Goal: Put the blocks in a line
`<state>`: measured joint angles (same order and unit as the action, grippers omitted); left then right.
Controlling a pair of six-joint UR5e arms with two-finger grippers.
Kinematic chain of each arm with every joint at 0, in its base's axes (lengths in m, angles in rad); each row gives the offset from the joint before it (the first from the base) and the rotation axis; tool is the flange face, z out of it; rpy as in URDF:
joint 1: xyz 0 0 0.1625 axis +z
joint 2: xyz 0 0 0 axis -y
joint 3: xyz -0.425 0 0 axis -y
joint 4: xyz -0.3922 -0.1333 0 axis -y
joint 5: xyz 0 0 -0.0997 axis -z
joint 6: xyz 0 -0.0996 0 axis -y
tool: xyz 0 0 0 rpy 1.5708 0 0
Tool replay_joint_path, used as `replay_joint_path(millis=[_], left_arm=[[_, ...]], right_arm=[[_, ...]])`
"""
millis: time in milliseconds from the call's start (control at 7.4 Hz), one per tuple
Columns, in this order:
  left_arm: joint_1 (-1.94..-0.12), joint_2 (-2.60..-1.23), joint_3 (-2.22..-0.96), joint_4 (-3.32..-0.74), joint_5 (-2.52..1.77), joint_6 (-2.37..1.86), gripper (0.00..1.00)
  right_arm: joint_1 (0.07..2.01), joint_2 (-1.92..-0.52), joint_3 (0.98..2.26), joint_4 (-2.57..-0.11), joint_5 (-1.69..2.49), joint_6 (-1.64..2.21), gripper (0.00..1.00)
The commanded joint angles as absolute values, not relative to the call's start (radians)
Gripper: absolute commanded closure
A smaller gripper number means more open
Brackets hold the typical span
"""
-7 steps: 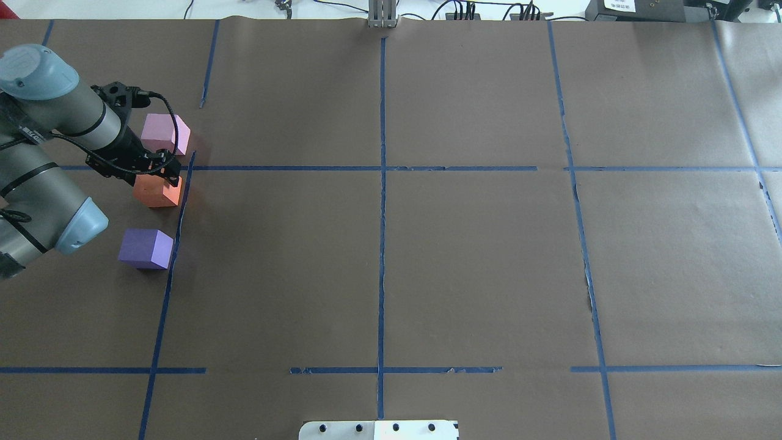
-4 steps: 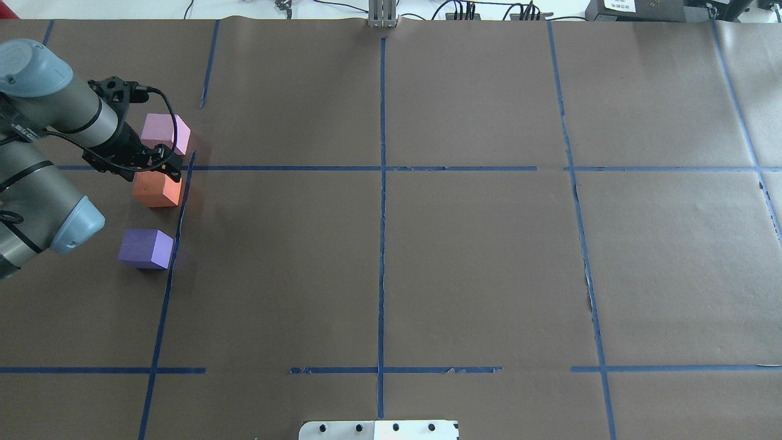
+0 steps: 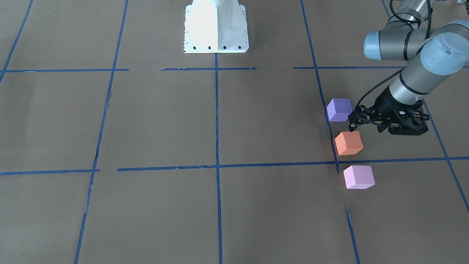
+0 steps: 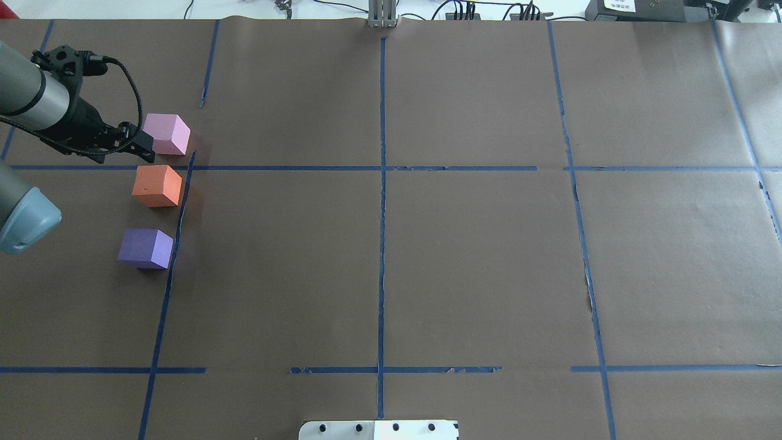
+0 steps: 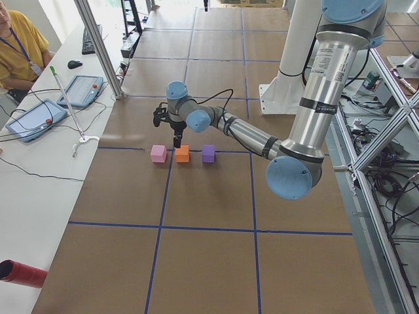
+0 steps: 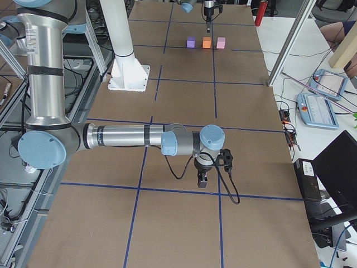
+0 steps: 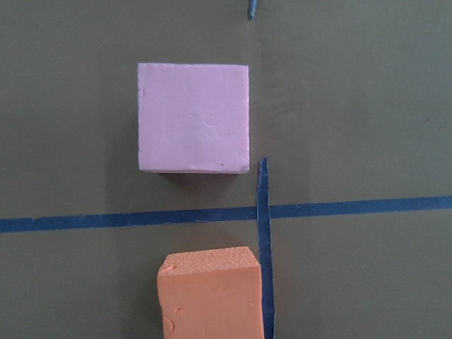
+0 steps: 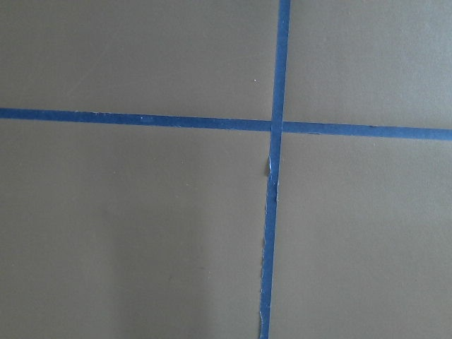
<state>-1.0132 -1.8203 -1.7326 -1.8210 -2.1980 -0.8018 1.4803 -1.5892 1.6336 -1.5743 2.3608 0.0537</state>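
Three cubes sit on the table in a row beside a blue tape line: the pale pink block (image 4: pixel 166 133), the orange block (image 4: pixel 157 185) and the violet block (image 4: pixel 145 247). The front view shows the same row, pink (image 3: pixel 359 176), orange (image 3: pixel 349 142), violet (image 3: pixel 339 109). My left gripper (image 4: pixel 139 139) hangs above the table beside the pink and orange blocks; it looks open and holds nothing. The left wrist view looks down on the pink block (image 7: pixel 193 116) and the orange block (image 7: pixel 210 296). My right gripper (image 6: pixel 202 181) hangs far from the blocks; it holds nothing, but I cannot tell whether it is open.
Brown paper with a grid of blue tape lines (image 4: pixel 382 183) covers the table. The robot's white base plate (image 3: pixel 216 40) stands at the near middle edge. A metal post (image 4: pixel 382 18) and cables sit at the far edge. Tablets (image 5: pixel 80 99) lie on the operators' side table.
My left gripper has lifted off the orange block, straight up. The orange block stays on the table between the other two.
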Motion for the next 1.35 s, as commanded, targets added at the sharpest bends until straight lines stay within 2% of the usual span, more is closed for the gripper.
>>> replay_joint_path(millis=[0,270,541,676,1216], left_arm=[[-1.112,-1.78,-1.729,-1.816,-2.206,-0.688,0.0],[-1.259,-1.738,-1.675,-1.812,-2.209,-0.412,0.0],[-1.441,-1.735,-1.545,-1.804,-2.209,-0.112,0.0],[-1.51,-1.735,-1.527,-1.742,-2.23,0.006,0.01],[-1.638,-1.703,-1.453,-1.654,-2.284,0.176,0.01]], right_arm=[[1.48,-1.589,1.634,-1.574,2.361,0.054,0.0],[1.48,-1.589,1.634,-1.574,2.361,0.054,0.0],[1.48,-1.589,1.634,-1.574,2.361,0.054,0.0],[1.48,-1.589,1.634,-1.575,2.361,0.054,0.0],[1.48,-1.589,1.634,-1.574,2.361,0.054,0.0]])
